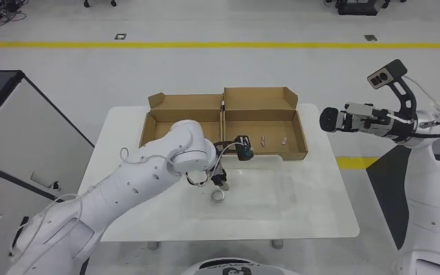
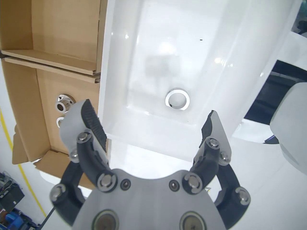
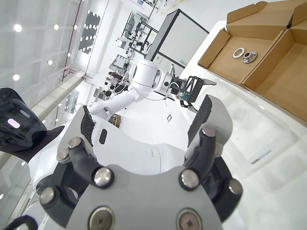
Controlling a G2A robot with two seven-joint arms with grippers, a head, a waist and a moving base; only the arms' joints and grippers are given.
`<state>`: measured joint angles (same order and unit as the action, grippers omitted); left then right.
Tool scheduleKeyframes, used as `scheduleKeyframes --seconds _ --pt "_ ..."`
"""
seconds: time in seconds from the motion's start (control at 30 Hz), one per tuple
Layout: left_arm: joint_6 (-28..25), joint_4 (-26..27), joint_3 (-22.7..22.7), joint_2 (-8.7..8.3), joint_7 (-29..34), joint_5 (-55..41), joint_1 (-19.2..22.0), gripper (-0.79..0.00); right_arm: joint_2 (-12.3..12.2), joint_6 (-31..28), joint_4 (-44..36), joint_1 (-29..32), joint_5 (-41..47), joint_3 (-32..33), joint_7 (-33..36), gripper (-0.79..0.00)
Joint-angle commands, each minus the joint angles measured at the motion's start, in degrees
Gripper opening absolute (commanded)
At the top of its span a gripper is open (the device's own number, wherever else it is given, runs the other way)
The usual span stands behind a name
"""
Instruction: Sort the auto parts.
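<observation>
Crossing from the lower left of the top view, the left arm (image 1: pixel 137 182) covers a front part of the left box (image 1: pixel 182 103), which stands against the right box (image 1: pixel 261 100) in the upper middle, behind a clear tray (image 1: pixel 289 185) on the white tabletop (image 1: pixel 330 213). The left end effector (image 1: pixel 220 180), spread wide and holding nothing, hangs at centre frame just above a metal ring (image 1: pixel 218 196) lying in the tray, while the right end effector (image 1: pixel 328 120), also wide open, sits off the tabletop's right edge. The left box holds another ring (image 3: pixel 238 53) just beside a flanged hub (image 3: pixel 249 56); the right box holds two small parts (image 1: pixel 263 141).
</observation>
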<state>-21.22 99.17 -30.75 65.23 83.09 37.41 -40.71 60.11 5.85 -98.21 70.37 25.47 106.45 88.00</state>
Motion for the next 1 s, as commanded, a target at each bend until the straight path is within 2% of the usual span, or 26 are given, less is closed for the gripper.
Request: scheduleKeyframes --seconds 0.0,0.2,0.4,0.47,0.57,0.67,0.97 --pt "0.30 -0.27 2.02 -0.56 0.28 -1.44 1.71 0.000 0.00 0.00 0.00 0.00 0.00 0.00 0.00 0.000" --pt "-1.00 -1.76 8.28 -1.55 -1.02 -3.51 5.36 0.000 0.00 0.00 0.00 0.00 0.00 0.00 0.00 0.000" --pt "-2.12 -3.46 12.65 -1.70 -2.14 -5.35 7.87 -0.006 0.00 0.00 0.00 0.00 0.00 0.00 0.00 0.000" --pt "-2.45 -4.09 13.66 -1.63 -2.48 -5.66 8.55 -0.080 0.00 0.00 0.00 0.00 0.00 0.00 0.00 0.000" --pt "-2.92 -4.91 14.68 -1.47 -2.95 -6.30 9.34 -0.114 0.00 0.00 0.00 0.00 0.00 0.00 0.00 0.000" --pt "-3.35 -5.83 15.64 -1.25 -3.37 -6.95 9.87 -0.222 0.00 0.00 0.00 0.00 0.00 0.00 0.00 0.000" --pt "-4.64 -9.53 19.27 0.22 -4.66 -8.15 11.39 -0.296 0.00 0.00 0.00 0.00 0.00 0.00 0.00 0.000"
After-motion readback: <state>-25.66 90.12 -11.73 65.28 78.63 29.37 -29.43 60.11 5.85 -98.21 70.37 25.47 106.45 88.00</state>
